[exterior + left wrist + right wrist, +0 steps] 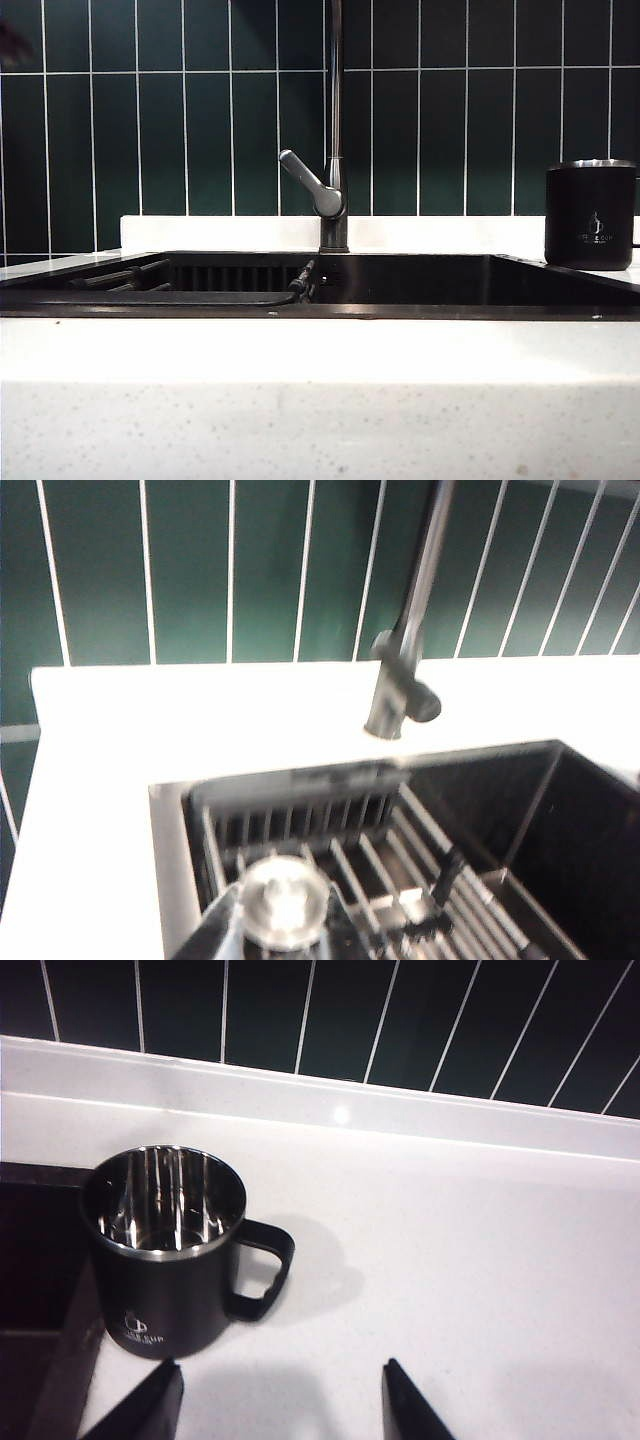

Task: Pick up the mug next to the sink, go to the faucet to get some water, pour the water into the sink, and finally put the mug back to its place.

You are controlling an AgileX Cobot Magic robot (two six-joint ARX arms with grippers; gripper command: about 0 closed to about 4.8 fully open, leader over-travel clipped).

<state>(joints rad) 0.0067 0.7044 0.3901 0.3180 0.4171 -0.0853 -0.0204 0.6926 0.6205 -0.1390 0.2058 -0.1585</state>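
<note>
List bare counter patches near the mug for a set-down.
Free: white counter between mug handle and backsplash ledge; right tool hovers open over it. Crowded: sink rack beneath left tool, faucet behind.

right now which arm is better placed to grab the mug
The right. Its wrist view shows the black mug upright on the countertop just beyond its spread fingers, handle to the right. The left gripper is over the sink rack, near the faucet, with no mug in view.

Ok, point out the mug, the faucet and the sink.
mug [165, 1280], right wrist view, on its black side wall
faucet [335, 100], exterior view, on the upright pipe
sink [320, 311], exterior view, on its front rim
</note>
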